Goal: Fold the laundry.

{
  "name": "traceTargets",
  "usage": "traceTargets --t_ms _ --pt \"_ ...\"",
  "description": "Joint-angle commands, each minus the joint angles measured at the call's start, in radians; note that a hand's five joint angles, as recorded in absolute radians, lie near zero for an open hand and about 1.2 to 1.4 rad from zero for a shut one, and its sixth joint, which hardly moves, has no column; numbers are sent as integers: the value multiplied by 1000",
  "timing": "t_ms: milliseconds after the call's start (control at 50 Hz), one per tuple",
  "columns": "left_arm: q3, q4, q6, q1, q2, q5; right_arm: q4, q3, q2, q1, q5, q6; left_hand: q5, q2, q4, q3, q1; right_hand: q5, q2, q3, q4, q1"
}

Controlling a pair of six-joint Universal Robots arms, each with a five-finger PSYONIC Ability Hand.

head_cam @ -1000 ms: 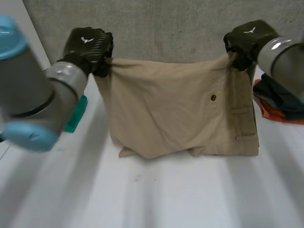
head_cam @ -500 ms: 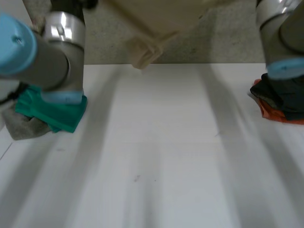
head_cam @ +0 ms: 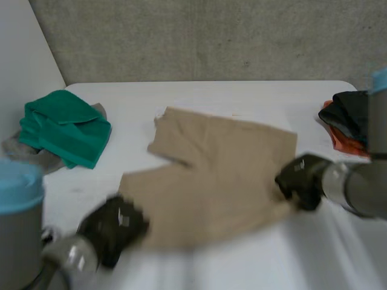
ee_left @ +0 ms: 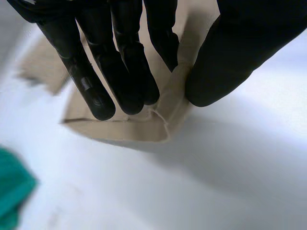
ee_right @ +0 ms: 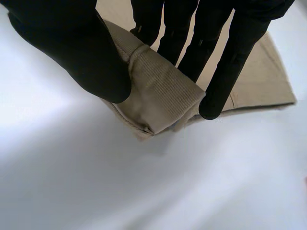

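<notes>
**White desk, tan shorts spread out, both my hands on the near edge**

From the head camera, the white desk (head_cam: 199, 96) runs back to a grey concrete wall (head_cam: 211, 36). The tan shorts (head_cam: 217, 175) are spread out across the middle of the desk. My left hand (head_cam: 115, 226) sits at their near-left corner, and my right hand (head_cam: 301, 179) sits at their near-right corner. At the far left, a folded green cloth (head_cam: 63, 127) rests on a grey cloth (head_cam: 21, 156). At the far right edge lies a dark and orange pile (head_cam: 346, 118), well apart from the shorts.

In my left wrist camera, my fingers (ee_left: 120, 72) point down onto the corner of the shorts. A ridge of the fabric is nipped between them and my thumb, so this hand is holding the shorts at that corner. The corner is held above the desk in my fingertips. A bit of the green cloth shows off to the side, apart from the shorts.

In my right wrist camera, my thumb presses on a thick, folded-over corner of the shorts. My fingers (ee_right: 230, 67) stand on its other side, so the corner is clamped between them. The rest of the fabric lies flat on the desk beyond my fingers.
</notes>
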Motion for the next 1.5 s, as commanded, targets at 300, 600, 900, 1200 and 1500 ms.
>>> traceTargets --t_ms 300,600,900,1200,1500 --pt "635 293 -38 -32 -500 -20 -333 -48 84 -54 -44 248 234 198 195 202 235 235 215 202 196 279" --pt "1034 719 -52 32 -869 -54 -733 -283 369 -40 153 259 234 198 195 202 235 235 215 202 196 279" --pt "910 856 -190 -29 -808 13 -830 -303 375 -3 194 267 -988 -1023 -1026 -1020 -987 -986 -1006 -1020 -1026 -943" --pt "565 856 -274 -23 -527 9 -496 32 148 -9 150 529 -988 -1023 -1026 -1020 -987 -986 -1006 -1020 -1026 -943" --pt "501 856 -331 -28 -498 10 -695 62 257 -52 128 477 -988 -1023 -1026 -1020 -987 235 215 202 196 279"
